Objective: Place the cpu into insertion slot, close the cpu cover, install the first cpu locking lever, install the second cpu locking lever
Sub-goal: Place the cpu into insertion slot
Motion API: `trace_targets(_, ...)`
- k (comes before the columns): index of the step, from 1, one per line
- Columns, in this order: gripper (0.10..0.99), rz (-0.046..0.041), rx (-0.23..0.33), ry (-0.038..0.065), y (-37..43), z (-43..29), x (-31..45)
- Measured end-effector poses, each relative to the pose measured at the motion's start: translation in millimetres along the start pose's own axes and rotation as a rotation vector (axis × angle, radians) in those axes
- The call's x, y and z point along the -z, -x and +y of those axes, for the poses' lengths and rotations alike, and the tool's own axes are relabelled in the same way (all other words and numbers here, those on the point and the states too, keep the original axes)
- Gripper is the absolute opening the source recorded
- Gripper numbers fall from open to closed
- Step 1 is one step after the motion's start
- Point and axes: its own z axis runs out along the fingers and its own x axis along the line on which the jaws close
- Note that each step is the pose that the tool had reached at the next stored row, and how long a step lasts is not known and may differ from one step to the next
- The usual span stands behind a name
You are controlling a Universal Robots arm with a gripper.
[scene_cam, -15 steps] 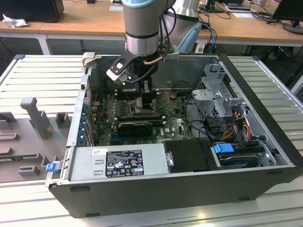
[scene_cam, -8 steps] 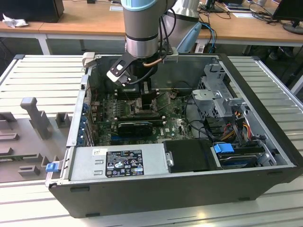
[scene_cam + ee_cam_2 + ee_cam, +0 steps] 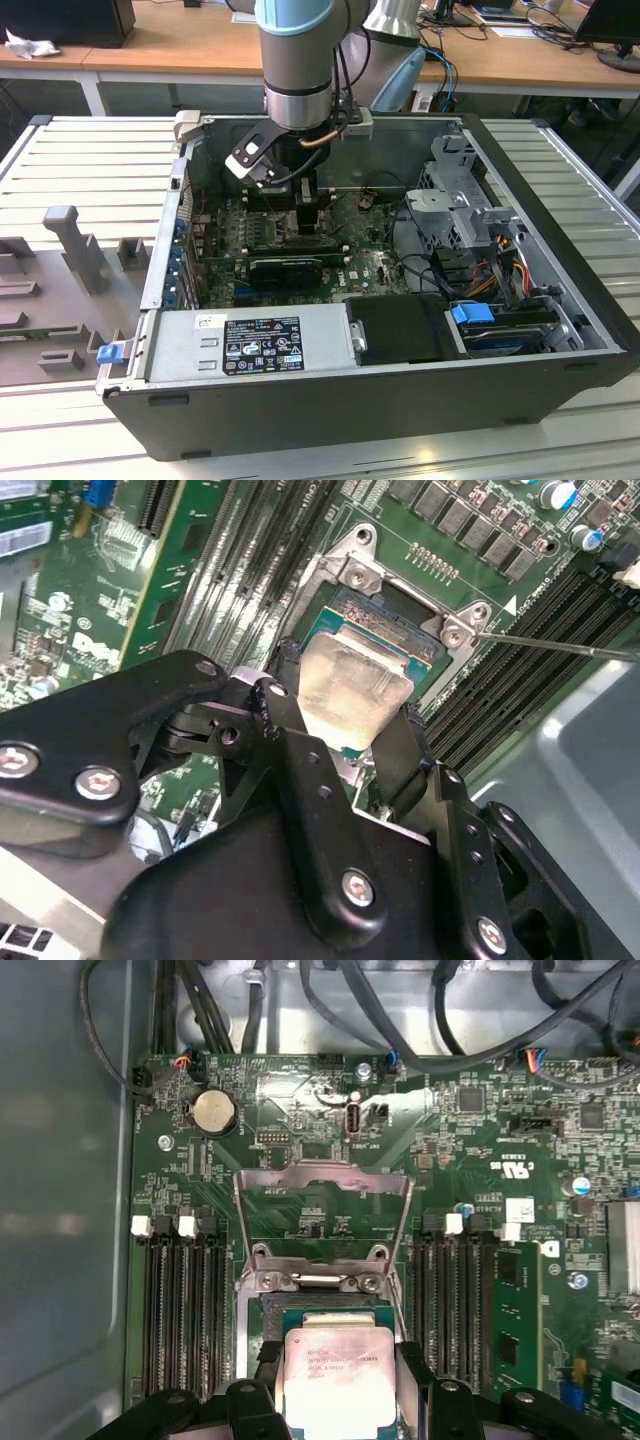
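Note:
The cpu [image 3: 335,1365] is a pale silvery square chip, and my gripper [image 3: 338,1400] is shut on it, one black finger on each of two opposite edges. It hangs slightly tilted just over the insertion slot [image 3: 318,1312], whose dark centre and silvery rim [image 3: 395,605] show beyond the chip [image 3: 355,680] in both wrist views. The cpu cover [image 3: 322,1175], a thin metal frame with a window, stands swung open behind the slot. Thin wire levers [image 3: 238,1225] run along its sides. In the exterior view the gripper [image 3: 305,215] reaches down onto the green board inside the computer case.
Long black memory slots [image 3: 180,1310] flank the socket on both sides [image 3: 450,1300]. A round coin battery [image 3: 213,1112] and cables [image 3: 400,1020] lie beyond the cover. The case [image 3: 330,400] holds a power supply [image 3: 250,345], a black card [image 3: 285,268] and a drive cage [image 3: 460,200].

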Motion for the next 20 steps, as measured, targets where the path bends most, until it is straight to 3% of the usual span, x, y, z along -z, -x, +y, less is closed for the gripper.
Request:
trace_targets(11,0.533,-0.0006,-0.008,0.000,-3.9,-2.4,-11.0)
trace_targets(20,0.533,-0.0014,-0.018,0.000,-4.9,-1.6,-15.3)
